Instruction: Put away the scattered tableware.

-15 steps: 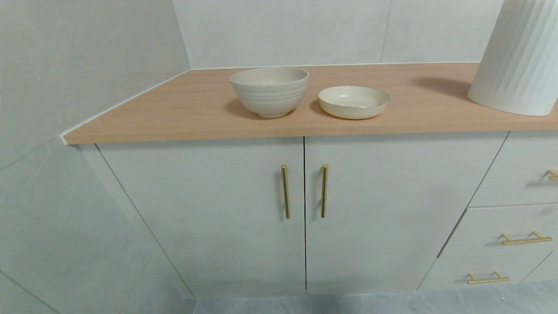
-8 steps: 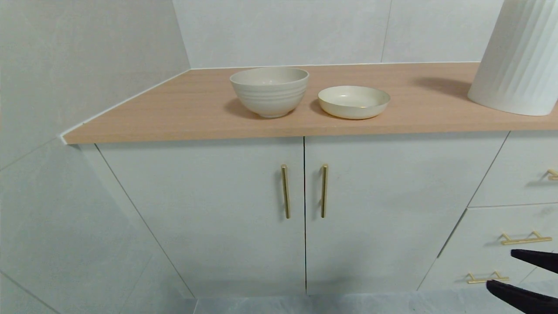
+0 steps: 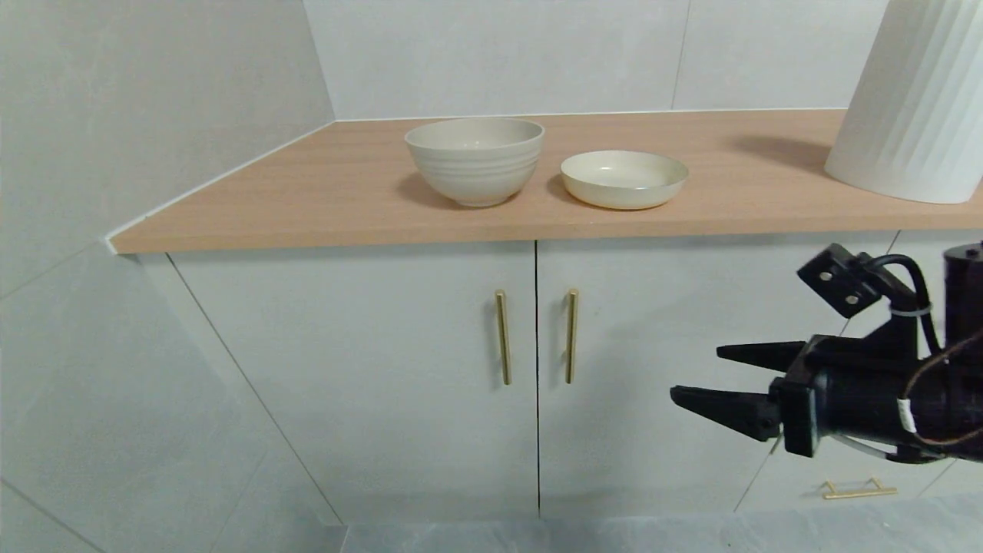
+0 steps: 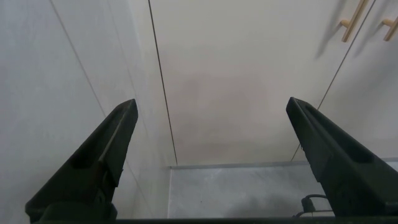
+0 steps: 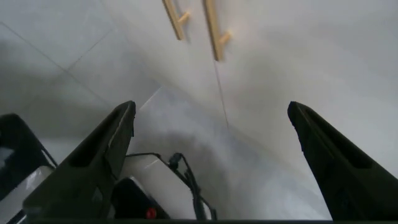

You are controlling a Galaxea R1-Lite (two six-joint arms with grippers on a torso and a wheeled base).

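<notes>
Below the counter edge [image 3: 461, 234], right pincer [image 3: 695, 372] hangs spread before cabinet doors [image 3: 369, 369].

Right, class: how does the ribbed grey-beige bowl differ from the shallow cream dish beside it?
The ribbed grey-beige bowl is deep and tall; the shallow cream dish is low. The bowl's sides are ridged, the dish's smooth. Both are round and upright on the wooden counter.

A wooden bench [image 3: 322, 200] runs along a pale tiled wall [image 3: 499, 54]; a tall white ribbed vessel [image 3: 914, 100] stands at its right end; below, two closed cabinet doors [image 3: 369, 369] with upright brass handles [image 3: 502, 336]; drawers [image 3: 799, 484] to the right; grey floor [image 3: 614, 534].
</notes>
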